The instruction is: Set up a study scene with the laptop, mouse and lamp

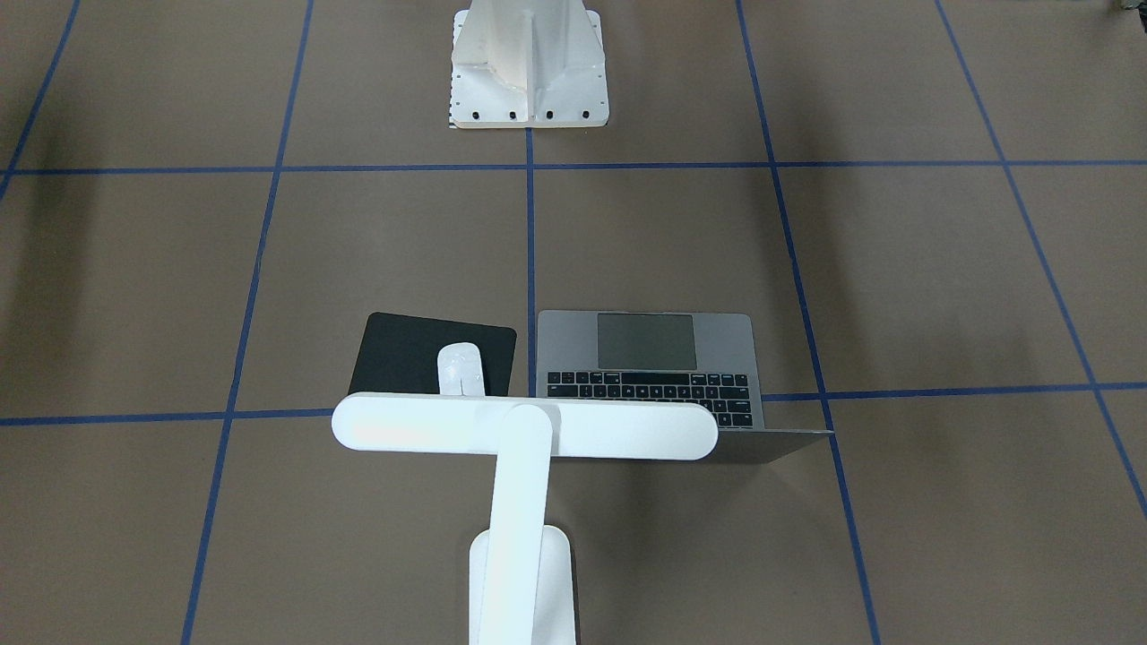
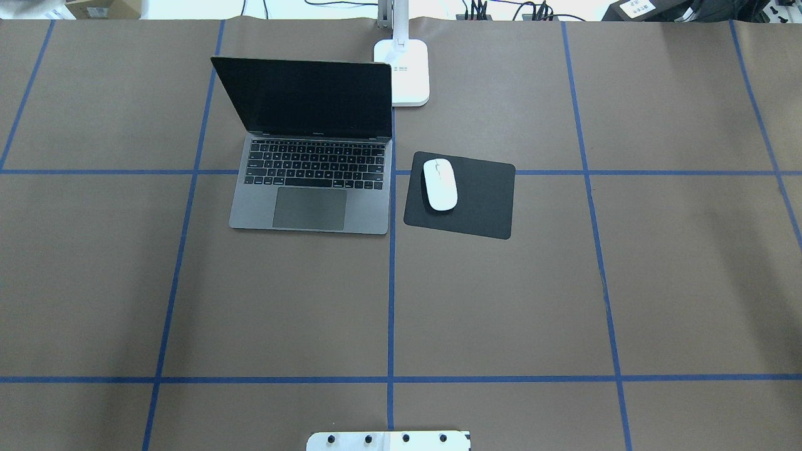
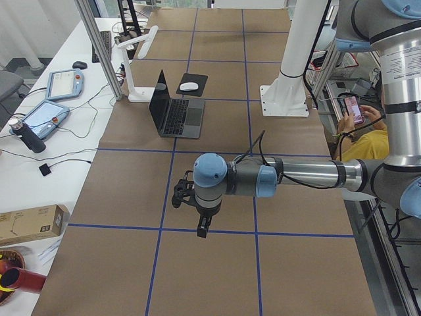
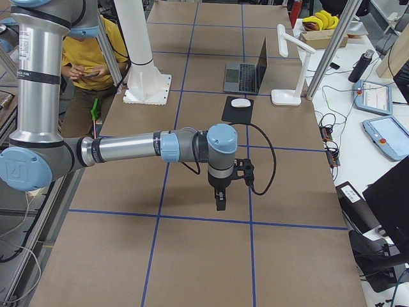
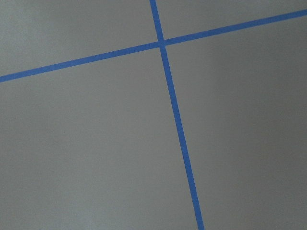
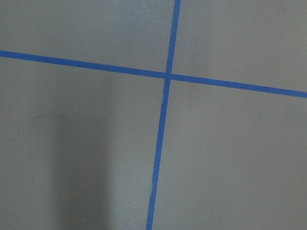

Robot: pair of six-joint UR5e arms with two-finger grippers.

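Note:
The laptop (image 2: 313, 188) stands open with a dark screen, left of the table's centre line. The white mouse (image 2: 440, 183) lies on a black mat (image 2: 482, 200) just right of the laptop. The lamp (image 2: 410, 75) stands behind them, and its bar head (image 1: 524, 427) reaches over the laptop's lid and the mat's far edge. My left gripper (image 3: 202, 227) hangs over bare table, well away from the laptop (image 3: 174, 115). My right gripper (image 4: 220, 200) hangs likewise, short of the mouse (image 4: 241, 102). Whether either is open or shut, I cannot tell. Both wrist views hold only taped paper.
The white ribbed pedestal (image 1: 529, 72) stands at the robot's side of the table. A seated person (image 3: 358, 131) in yellow holds a phone behind it. A side bench (image 3: 46, 112) with tablets and cables runs along the far edge.

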